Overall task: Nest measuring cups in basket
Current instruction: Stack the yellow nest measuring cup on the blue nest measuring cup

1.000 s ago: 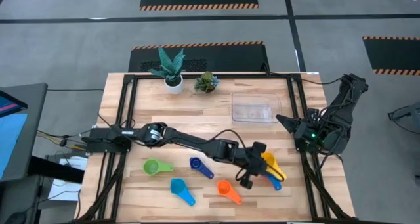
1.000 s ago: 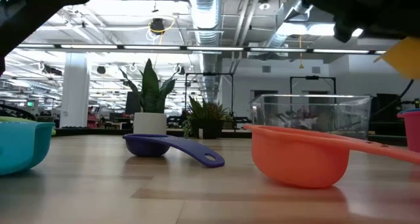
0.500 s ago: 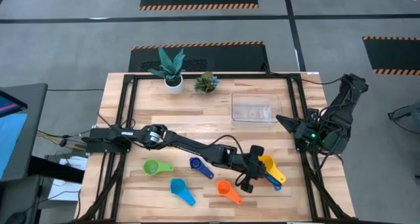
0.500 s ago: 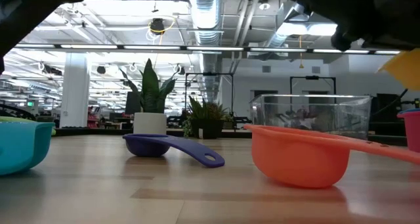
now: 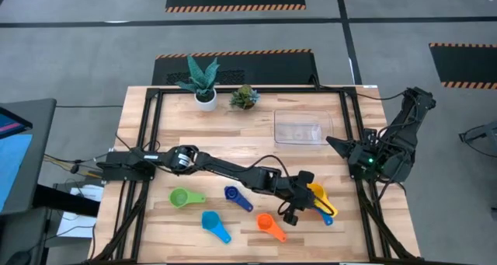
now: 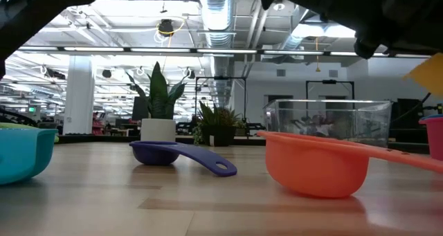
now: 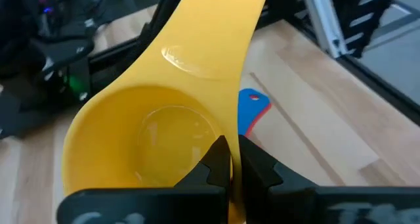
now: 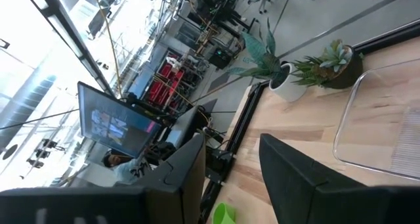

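My left gripper (image 7: 233, 161) reaches across to the table's right half and is shut on the yellow measuring cup (image 5: 318, 195). That cup hangs over a blue cup (image 7: 252, 109), and a red cup (image 6: 435, 139) shows beside it. On the table's near half lie the green (image 5: 180, 197), dark blue (image 5: 233, 195), light blue (image 5: 211, 222) and orange (image 5: 268, 224) cups, each resting on its bowl. The clear basket (image 5: 299, 127) stands at the far right. My right gripper (image 8: 230, 178) waits open at the table's right edge, beside the basket. My left gripper pinches the yellow cup's bowl wall at the rim (image 7: 230, 142), one finger (image 7: 216, 161) inside the bowl and the other outside. The fingers slant down from the table's left. The cup is lifted clear, mouth up, with its handle (image 7: 213, 33) pointing away from the gripper.
Two potted plants (image 5: 203, 82) (image 5: 245, 98) stand at the table's far edge. The black frame rails (image 5: 151, 133) run along the table's left and right sides. Bare wood lies between the basket and the cups.
My left gripper has sunk a little with the yellow cup, which stays clear of the table. The other cups lie where they were.
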Controlling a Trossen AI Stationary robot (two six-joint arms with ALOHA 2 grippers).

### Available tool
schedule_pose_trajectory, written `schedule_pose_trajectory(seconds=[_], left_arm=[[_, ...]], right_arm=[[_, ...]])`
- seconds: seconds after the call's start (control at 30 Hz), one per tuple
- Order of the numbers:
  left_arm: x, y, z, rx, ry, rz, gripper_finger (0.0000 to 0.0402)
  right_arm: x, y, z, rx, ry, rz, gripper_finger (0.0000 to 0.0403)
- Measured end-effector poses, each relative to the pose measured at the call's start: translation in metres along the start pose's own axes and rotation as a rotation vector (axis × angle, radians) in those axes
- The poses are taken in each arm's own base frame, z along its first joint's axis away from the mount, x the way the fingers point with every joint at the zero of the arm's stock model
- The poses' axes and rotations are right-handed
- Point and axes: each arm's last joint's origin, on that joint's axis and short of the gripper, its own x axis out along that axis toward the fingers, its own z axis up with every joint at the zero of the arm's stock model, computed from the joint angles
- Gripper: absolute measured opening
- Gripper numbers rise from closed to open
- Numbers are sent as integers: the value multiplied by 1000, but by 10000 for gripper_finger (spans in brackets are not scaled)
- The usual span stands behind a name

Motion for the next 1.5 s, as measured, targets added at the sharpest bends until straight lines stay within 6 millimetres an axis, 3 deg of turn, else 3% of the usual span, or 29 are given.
schedule_pose_trajectory(seconds=[0.47,1.07,1.5], left_arm=[[0,-1,-1,34,-7,-52,1],[-1,5,-1,96,-21,-59,65],[-1,6,4,241,-100,-101,68]], right_arm=[[0,0,0,2,-1,0,166],[0,0,0,2,-1,0,168],[0,0,0,12,0,0,168]])
